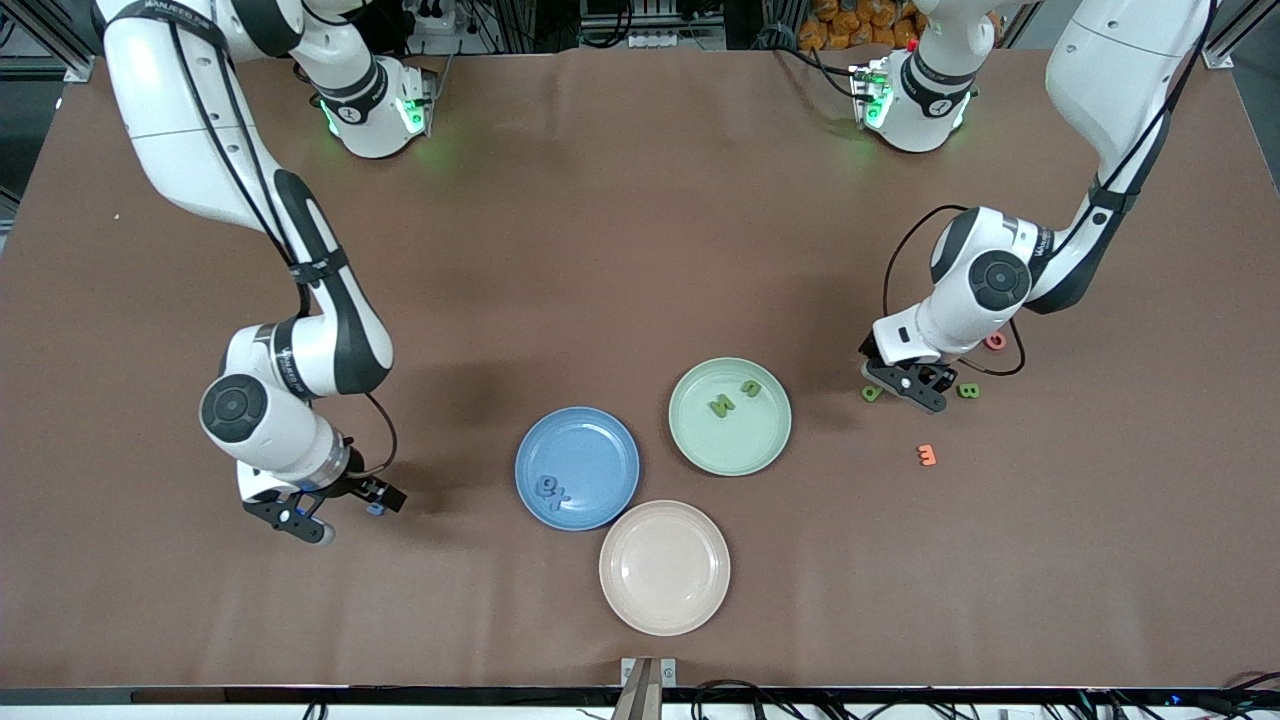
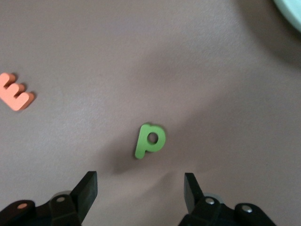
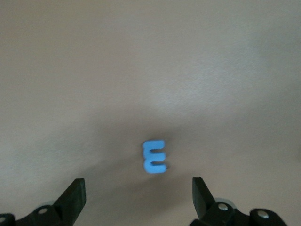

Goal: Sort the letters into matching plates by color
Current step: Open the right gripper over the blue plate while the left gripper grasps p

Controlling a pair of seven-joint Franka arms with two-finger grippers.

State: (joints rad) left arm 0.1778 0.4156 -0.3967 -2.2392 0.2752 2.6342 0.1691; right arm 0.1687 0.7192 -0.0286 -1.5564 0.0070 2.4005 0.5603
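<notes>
Blue E (image 3: 154, 157) under spread right fingers (image 3: 73, 197); green P (image 2: 149, 140) under spread left fingers (image 2: 87, 188).

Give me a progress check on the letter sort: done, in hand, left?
Done: two green letters lie in the green plate, two blue letters in the blue plate. In hand: nothing gripped; the left gripper is open over a green P, the right gripper open over a blue E. Left: those two, plus a green B, an orange E and a red letter on the table. I cannot find a fourth blue letter.
</notes>
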